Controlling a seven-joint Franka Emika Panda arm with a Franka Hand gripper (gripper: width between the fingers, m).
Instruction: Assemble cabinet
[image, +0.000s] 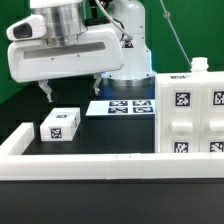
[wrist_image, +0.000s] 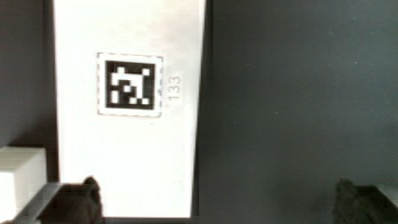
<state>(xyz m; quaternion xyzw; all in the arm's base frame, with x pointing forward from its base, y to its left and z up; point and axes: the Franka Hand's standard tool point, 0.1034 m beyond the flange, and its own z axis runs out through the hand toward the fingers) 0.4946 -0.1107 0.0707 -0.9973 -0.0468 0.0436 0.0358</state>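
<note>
While hovering with hand (image: 69, 92) spread and empty above a loose drawer box (image: 60, 125) on the tabletop (image: 110, 135), to the exterior view's left of the cabinet body (image: 190, 110) and well apart, yet to grasp and fit it; judged early going.

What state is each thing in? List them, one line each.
end effector: open, holding nothing, raised off the table.
small box: loose on the table, tag up, ungripped.
cabinet: standing, apart from the small box.
marker board: lying flat.
rail: lying along the table edge.
</note>
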